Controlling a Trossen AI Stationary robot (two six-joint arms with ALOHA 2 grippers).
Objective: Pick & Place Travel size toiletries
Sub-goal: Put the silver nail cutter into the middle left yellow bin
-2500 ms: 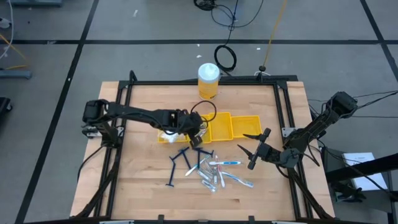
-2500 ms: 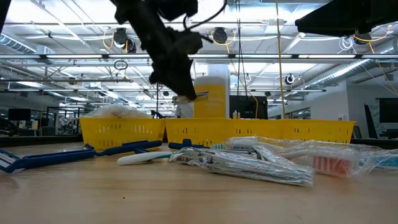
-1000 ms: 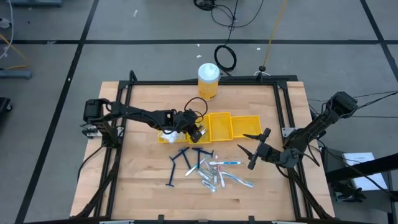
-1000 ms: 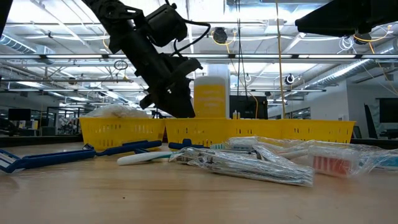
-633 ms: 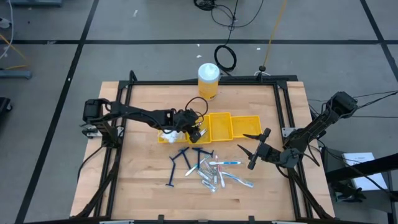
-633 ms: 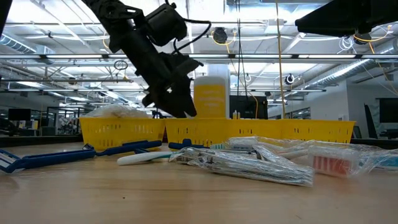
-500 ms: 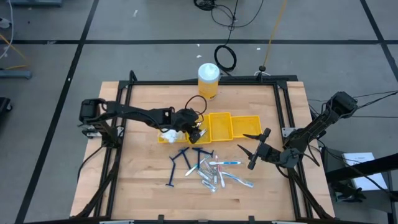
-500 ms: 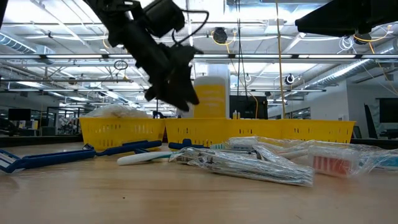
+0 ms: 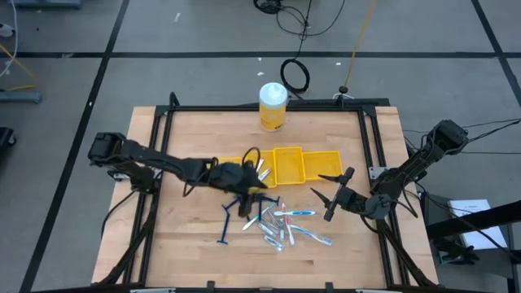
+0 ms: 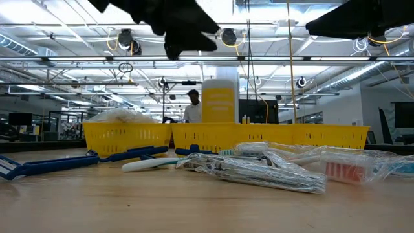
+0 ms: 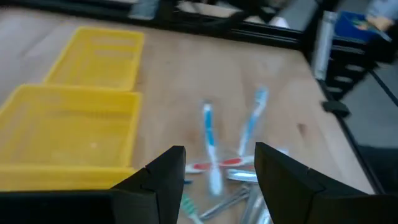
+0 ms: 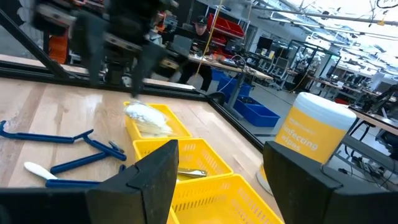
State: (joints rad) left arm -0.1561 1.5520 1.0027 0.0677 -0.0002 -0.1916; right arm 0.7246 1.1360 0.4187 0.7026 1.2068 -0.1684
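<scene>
Presently logged: left gripper (image 9: 259, 172), fingers parted and empty, hung just in front of the row of yellow bins (image 9: 303, 165). Right gripper (image 9: 330, 195), likewise parted and empty, waited off the bins' far-right end. Toothbrushes (image 9: 297, 214), sachets (image 9: 271, 229) and razors (image 9: 232, 213) lay tangled just in front of the bins. Hazard noted: a descent into that heap could snag two crossed items or scatter the sachets.

Even overhead lighting from bright ceiling strips (image 10: 272, 58) leaves the counter (image 9: 195, 138) softly lit with faint shadows, while the left wrist view is smeared with motion blur, its toothbrushes (image 11: 211, 143) fuzzy, and the low view's dark arms are silhouetted.
</scene>
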